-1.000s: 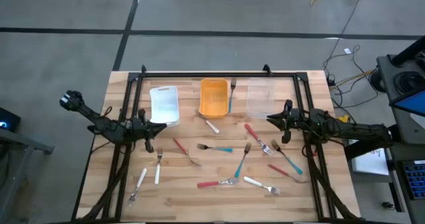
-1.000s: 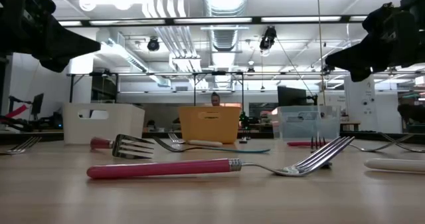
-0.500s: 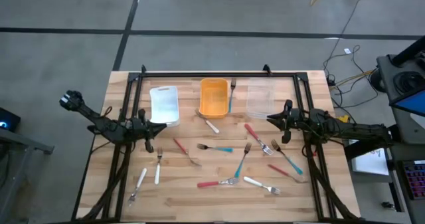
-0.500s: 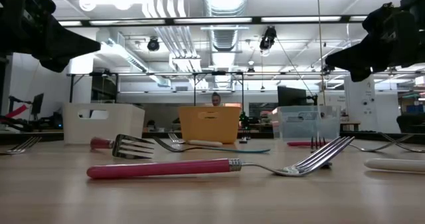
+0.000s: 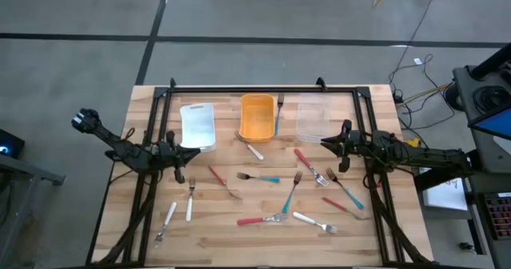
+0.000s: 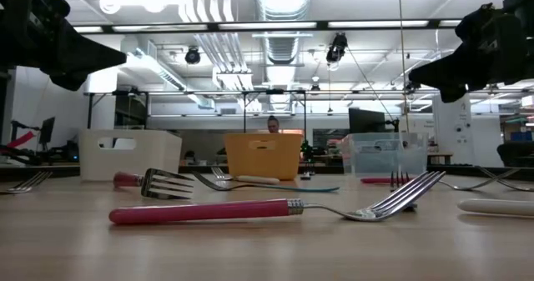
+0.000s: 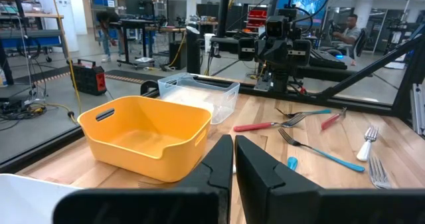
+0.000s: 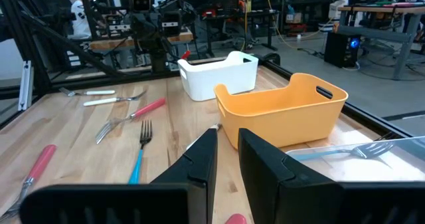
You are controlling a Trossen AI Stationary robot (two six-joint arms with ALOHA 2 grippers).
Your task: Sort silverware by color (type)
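High view shows both arms parked: left gripper (image 5: 182,159) pinched shut and empty, right gripper (image 5: 326,144) nearly closed, holding nothing. Silverware (image 5: 271,191) lies scattered on the desk between them, so sorting hasn't begun; next, the right gripper must open and drop onto the red-handled fork (image 5: 308,165) just beside it.

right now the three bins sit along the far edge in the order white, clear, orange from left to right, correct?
Not quite. The high view shows the orange bin in the middle, with the white bin on the left and the clear bin on the right.
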